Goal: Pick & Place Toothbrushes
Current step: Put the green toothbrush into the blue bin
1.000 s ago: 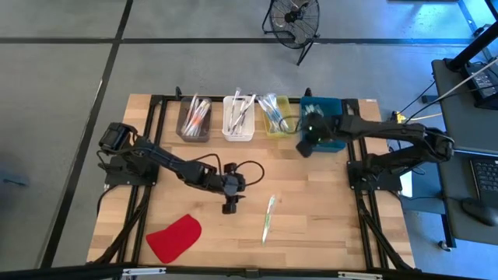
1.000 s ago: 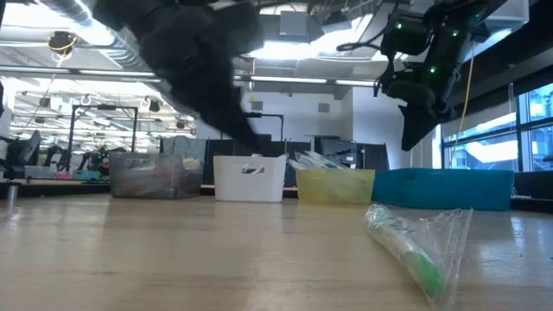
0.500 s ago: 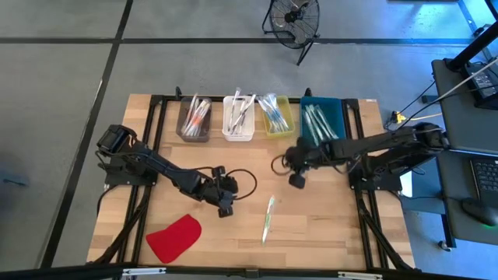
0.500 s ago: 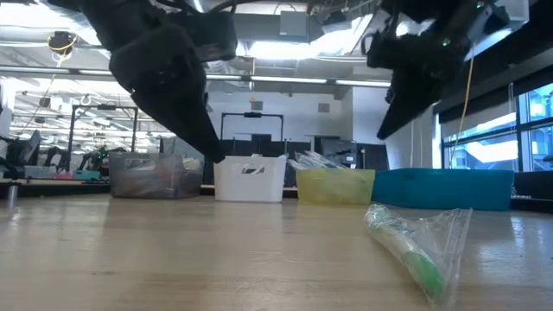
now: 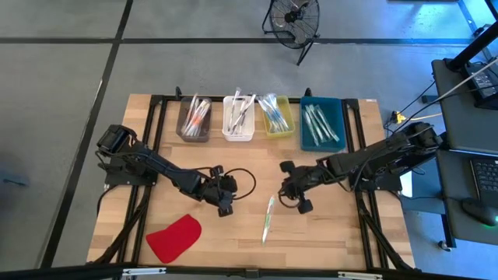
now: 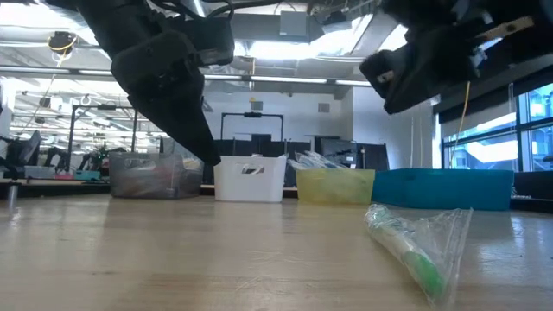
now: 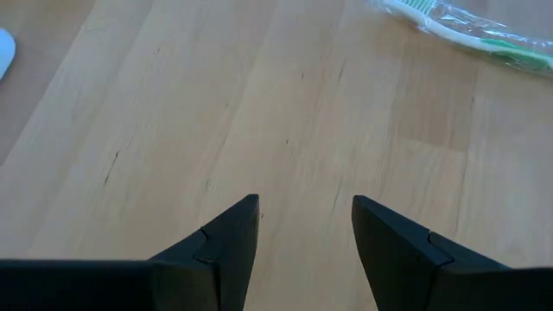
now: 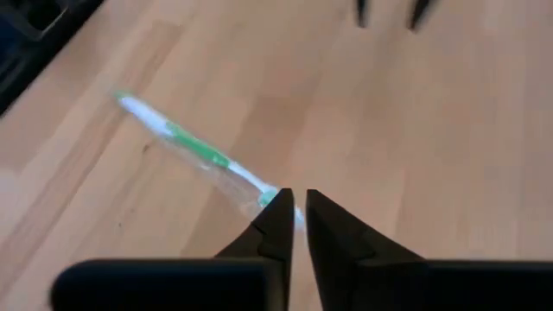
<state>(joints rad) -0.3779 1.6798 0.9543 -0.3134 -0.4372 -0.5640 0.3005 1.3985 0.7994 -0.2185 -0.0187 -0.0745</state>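
Note:
One toothbrush (image 5: 268, 218), white and green in a clear wrapper, lies flat on the wooden table, seen also in the low view (image 6: 415, 246). More toothbrushes stand or lie in the bins at the far edge. My right gripper (image 8: 296, 203) hovers just right of the lying toothbrush's (image 8: 186, 147) far end, fingers almost together with nothing between them; its place in the high view (image 5: 291, 196). My left gripper (image 7: 304, 207) hangs open over bare wood left of the toothbrush (image 7: 467, 30), also in the high view (image 5: 226, 206).
Four bins line the far edge: a brown one (image 5: 194, 118), a white one (image 5: 238, 117), a yellow one (image 5: 277, 115) and a blue one (image 5: 321, 123). A flat red cloth piece (image 5: 174, 237) lies near the front left. Bare wood lies between the two grippers.
My right gripper has swung from over the blue bin toward the table's near edge and its middle, rolling as it went, and now hangs beside the lying toothbrush. My left gripper has shifted slightly left and turned, then kept still. The toothbrush has not moved.

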